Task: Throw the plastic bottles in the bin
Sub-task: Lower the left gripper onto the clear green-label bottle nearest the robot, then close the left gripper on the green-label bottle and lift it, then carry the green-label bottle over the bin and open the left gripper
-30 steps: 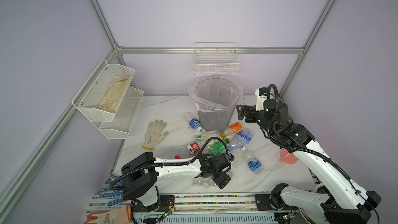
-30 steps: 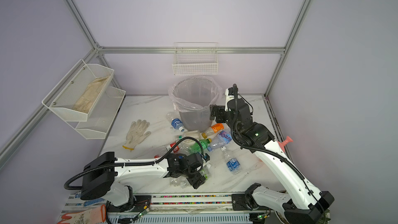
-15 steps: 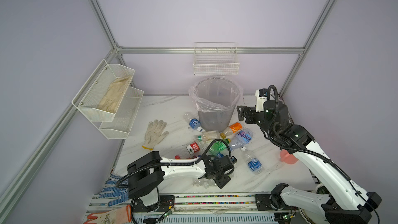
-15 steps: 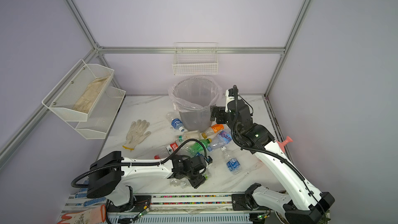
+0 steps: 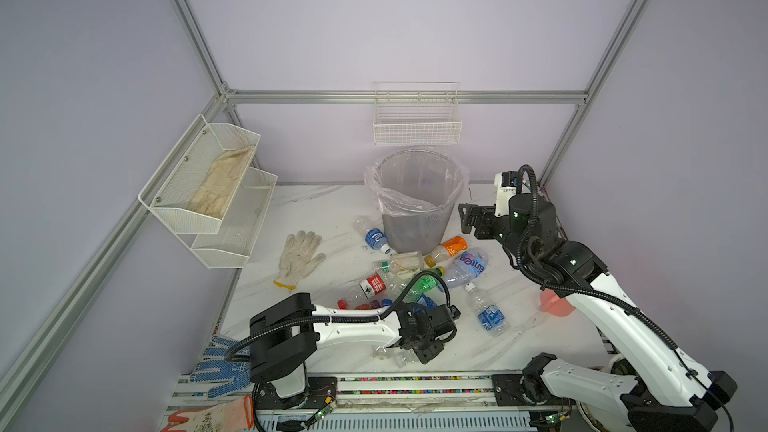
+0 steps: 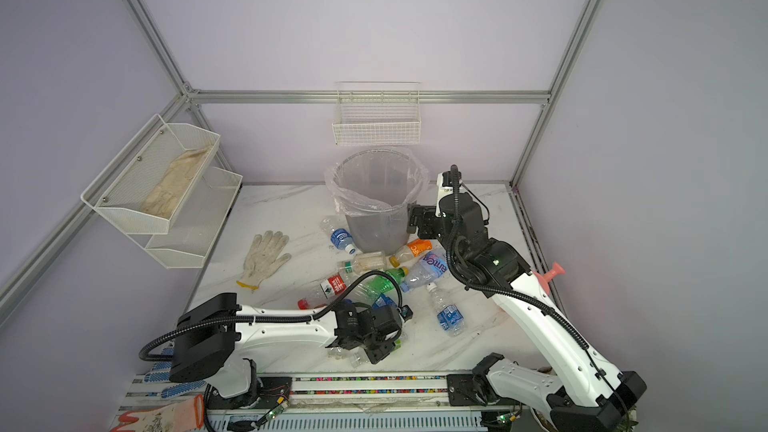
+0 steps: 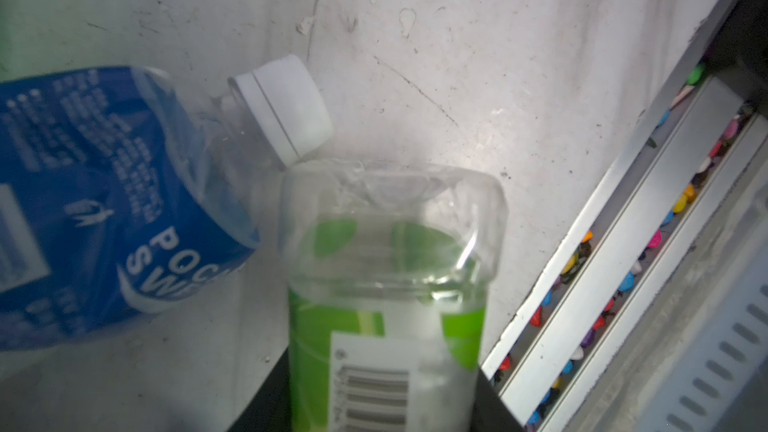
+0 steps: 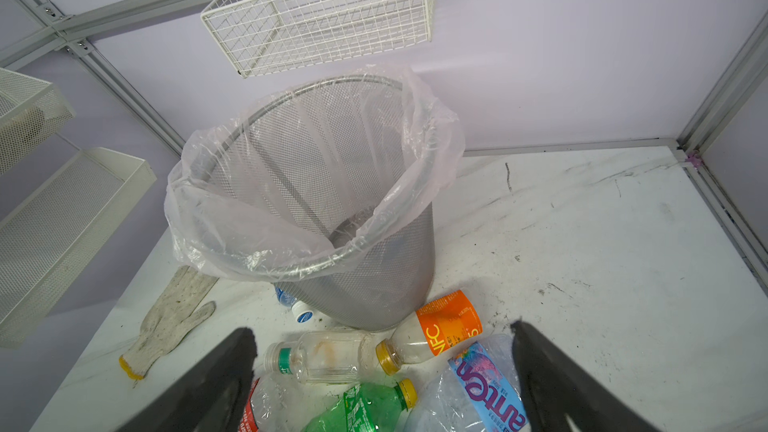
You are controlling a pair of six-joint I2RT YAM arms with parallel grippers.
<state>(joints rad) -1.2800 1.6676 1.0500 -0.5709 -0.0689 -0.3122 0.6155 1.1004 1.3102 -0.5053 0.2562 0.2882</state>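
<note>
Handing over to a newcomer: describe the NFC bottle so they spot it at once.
Find the tall grey mesh bin at the back of the table. At its foot, towards the right arm, lies the NFC bottle. Only it has an orange label.

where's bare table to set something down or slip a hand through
Bare table: back right corner beside the bin; back left between bin, white glove and mesh shelf. Crowded: the plastic bottles heaped before the bin, down to the left gripper, shut on a green-label bottle at the front edge.
</note>
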